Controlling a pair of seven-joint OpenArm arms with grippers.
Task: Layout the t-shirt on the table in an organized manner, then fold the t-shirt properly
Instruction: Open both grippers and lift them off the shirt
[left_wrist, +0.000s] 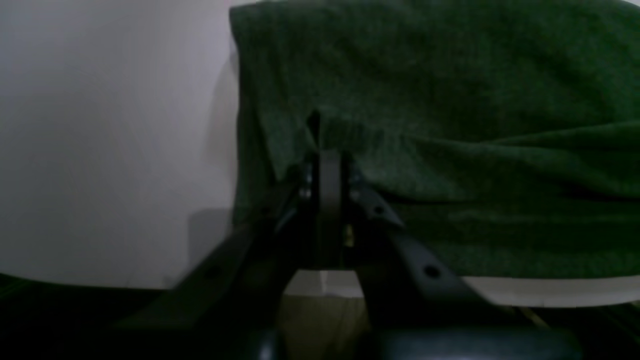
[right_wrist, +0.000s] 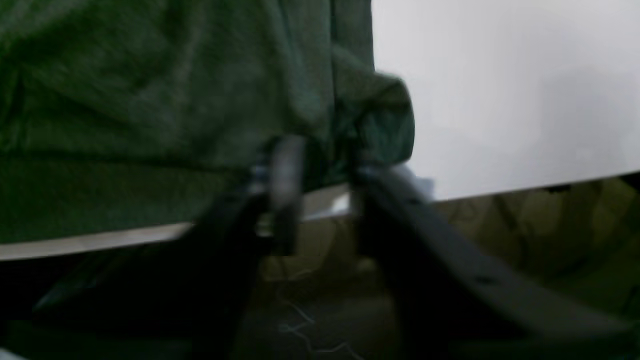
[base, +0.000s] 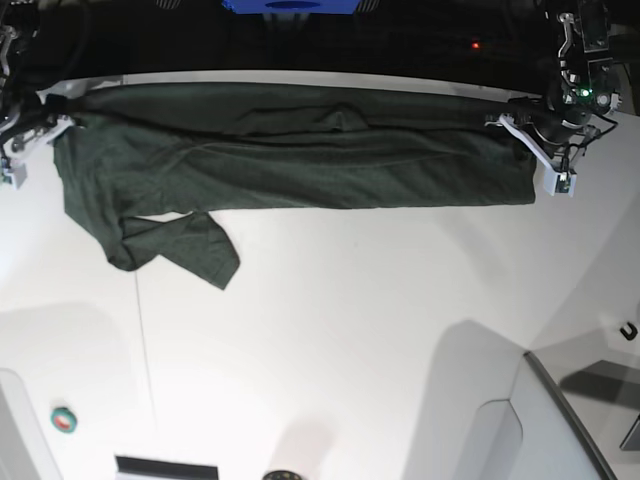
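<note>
Across the table (base: 330, 330) t-shirt (base: 300, 160) stretched — left hand (left_wrist: 327, 160) pinching one corner, right hand (right_wrist: 320, 165) parted beside the other.

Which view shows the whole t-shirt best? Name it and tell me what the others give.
The base view: the t-shirt lies stretched along the table's far edge, one sleeve hanging toward the camera. The left wrist view shows only a pinched corner in shut jaws; the right wrist view shows a blurred corner beside parted jaws.

No text, label, brand, number or sign can be read in any view. The dark green short-sleeved t-shirt (base: 300, 160) is plain, and the smooth white table (base: 350, 330) beneath it carries no legible markings.
</note>
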